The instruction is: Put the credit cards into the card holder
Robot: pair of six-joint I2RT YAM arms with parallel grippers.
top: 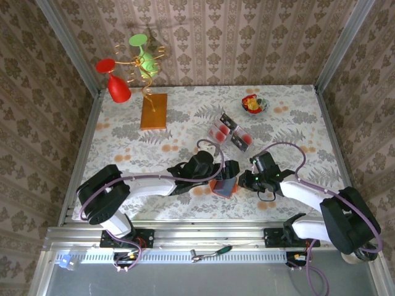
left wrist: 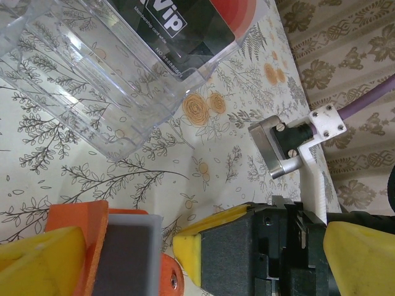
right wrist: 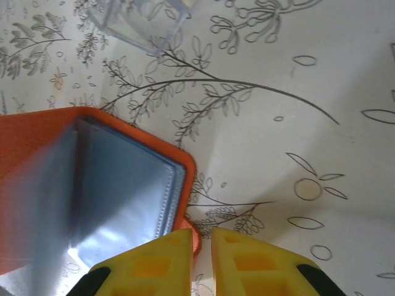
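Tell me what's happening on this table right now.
The right gripper is slightly open beside a corner of the open orange card holder, while the left gripper hangs wide open beside it. The credit cards sit in the clear tray farther back, none visible in the holder.

Fixed above and behind the rig, my overhead camera looks down the whole floral-print table (top: pixel 185 117) toward the far wall. My two wrist cameras ride low and close over that surface, and both take in the flat orange leather-like card holder (left wrist: pixel 71 216) and a corner of the clear plastic compartment tray (left wrist: pixel 92 92).
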